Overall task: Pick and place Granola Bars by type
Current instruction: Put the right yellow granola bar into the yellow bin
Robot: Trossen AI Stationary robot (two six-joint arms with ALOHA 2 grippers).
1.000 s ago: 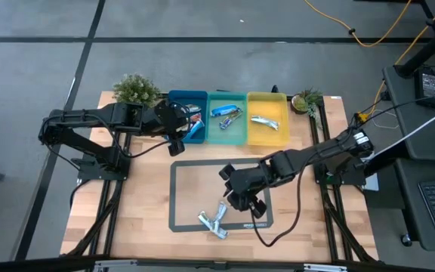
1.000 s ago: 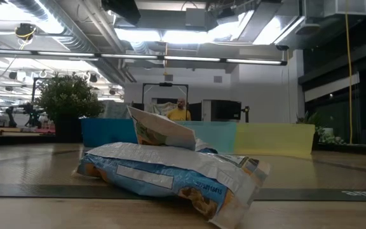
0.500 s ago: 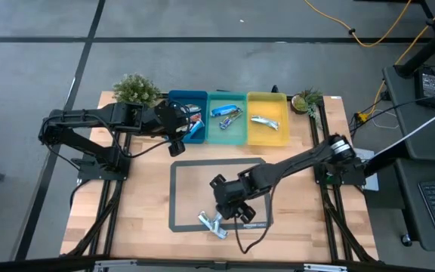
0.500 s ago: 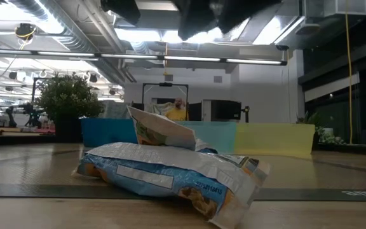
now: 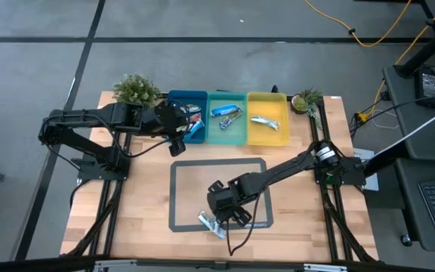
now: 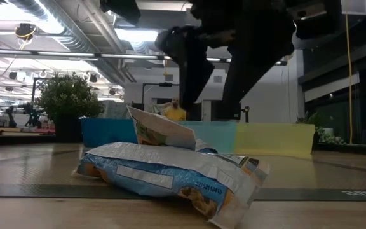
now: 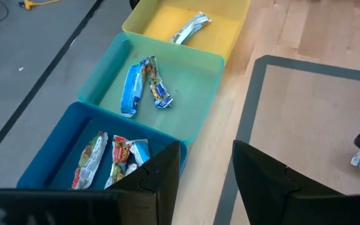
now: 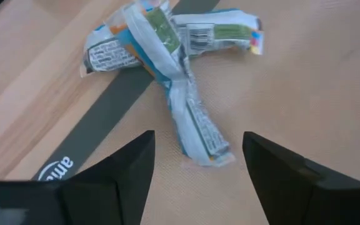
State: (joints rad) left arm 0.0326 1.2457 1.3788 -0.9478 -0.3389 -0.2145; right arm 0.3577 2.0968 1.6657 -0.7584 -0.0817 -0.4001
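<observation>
1. High view: the counter (image 5: pixel 138 219) carries three bins in a row at 12 o'clock: a blue bin (image 5: pixel 189 100), a teal bin (image 5: pixel 226 130) and a yellow bin (image 5: pixel 266 136). A potted plant (image 5: pixel 136 90) stands at 10 o'clock and a smaller plant (image 5: pixel 306 100) at 2 o'clock. The dark-framed mat (image 5: pixel 174 196) lies at centre. The loose granola bars (image 5: pixel 208 222) sit at the mat's 6 o'clock border, near the counter's front edge, with bare wood to either side. The right gripper (image 5: pixel 225 214) hangs just beside them; the left gripper (image 5: pixel 178 140) hovers at the blue bin's front edge.

2. Low view: two overlapping wrappers, the silver-blue bar (image 6: pixel 170 175) lowest. The dark right arm (image 6: pixel 246 44) comes down behind them.

3. Left wrist view: two red-green bars (image 7: pixel 111 159) and one white-and-blue bar in the blue bin, two blue-and-white bars (image 7: pixel 142 84) in the teal bin, one silver bar (image 7: pixel 189 28) in the yellow bin. The left gripper's fingers (image 7: pixel 161 178) stand apart, holding nothing.

4. Right wrist view: two crossed bars, one bar (image 8: pixel 192 115) pointing toward the gripper. The right gripper's fingers (image 8: pixel 127 169) are spread wide above them, touching none.
</observation>
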